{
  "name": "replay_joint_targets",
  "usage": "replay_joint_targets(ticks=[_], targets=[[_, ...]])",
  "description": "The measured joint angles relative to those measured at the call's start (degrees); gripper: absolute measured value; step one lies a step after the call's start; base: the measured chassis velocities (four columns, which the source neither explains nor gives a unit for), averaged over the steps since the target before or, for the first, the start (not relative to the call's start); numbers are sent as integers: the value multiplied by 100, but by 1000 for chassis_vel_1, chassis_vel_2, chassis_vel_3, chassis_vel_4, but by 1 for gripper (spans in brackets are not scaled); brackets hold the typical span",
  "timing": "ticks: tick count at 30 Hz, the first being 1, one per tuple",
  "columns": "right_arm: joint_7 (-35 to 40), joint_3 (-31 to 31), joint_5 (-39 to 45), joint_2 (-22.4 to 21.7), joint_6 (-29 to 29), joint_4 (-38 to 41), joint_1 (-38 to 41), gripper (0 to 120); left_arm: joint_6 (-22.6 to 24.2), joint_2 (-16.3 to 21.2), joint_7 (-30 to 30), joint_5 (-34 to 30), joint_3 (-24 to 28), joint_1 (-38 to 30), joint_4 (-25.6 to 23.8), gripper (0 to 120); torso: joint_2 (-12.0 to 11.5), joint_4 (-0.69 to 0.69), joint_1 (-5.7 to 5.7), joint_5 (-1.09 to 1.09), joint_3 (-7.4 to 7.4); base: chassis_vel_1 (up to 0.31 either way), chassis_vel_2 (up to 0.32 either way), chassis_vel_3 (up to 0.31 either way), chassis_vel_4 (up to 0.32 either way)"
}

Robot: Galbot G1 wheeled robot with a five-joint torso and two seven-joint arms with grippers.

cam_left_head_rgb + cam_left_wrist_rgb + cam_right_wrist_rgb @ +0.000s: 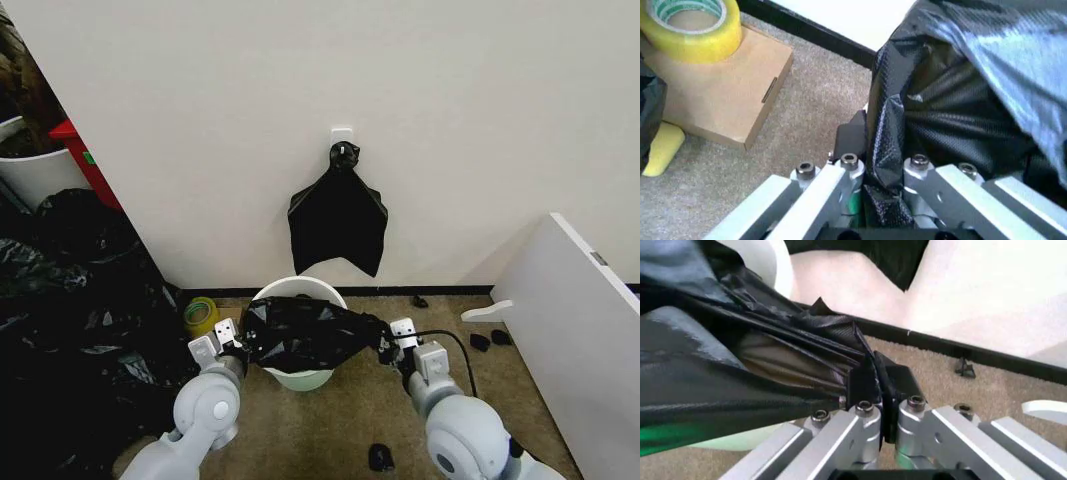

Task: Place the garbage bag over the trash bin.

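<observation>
Both of my grippers are clenched on the garbage bag (312, 334), one at each end, and the black film hangs stretched between them. My left gripper (236, 345) pinches a gathered fold of the bag's edge; from its wrist camera I see the plastic (953, 100) trapped between the fingers (850, 135), with a cardboard box (720, 95) and a yellow tape roll (693, 25) on the carpet off to the outer side of that hand. My right gripper (392, 342) grips the opposite edge, the film (720, 380) bunched into tight pleats where it enters the fingers (897, 377). The trash bin (298, 292) stands on the floor between and just beyond my two hands, against the wall; its white rim shows past the bag on the far side, and a little of its wall shows below the bag on my side. I judge the step in hand to be carrying the spread bag over the bin's mouth, not yet seating it: the bag lies across the top rather than hugging the rim. Next, I think, calls for lowering both hands evenly on either side of the bucket so the open edge slips down around the rim, keeping tension gentle enough not to tear the thin film or tip the bin. Whether the bag's mouth is truly open beneath, I cannot tell.
</observation>
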Motion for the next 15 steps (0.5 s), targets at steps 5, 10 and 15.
replay_joint_targets(ticks=[5,10,15], targets=[[-168,13,-78,18,164,-42,-111,0,2,45,17,1,-93,104,-111,3,0,0,0,1,0,0,0,0,0],[-898,30,-837,-3,817,106,-409,11,89,156,90,156,-207,311,-309,3,0,0,0,1,0,0,0,0,0],[-1304,68,-1403,-101,1238,355,-587,25,159,213,159,328,-230,391,-408,3,0,0,0,0,0,0,0,0,0]])
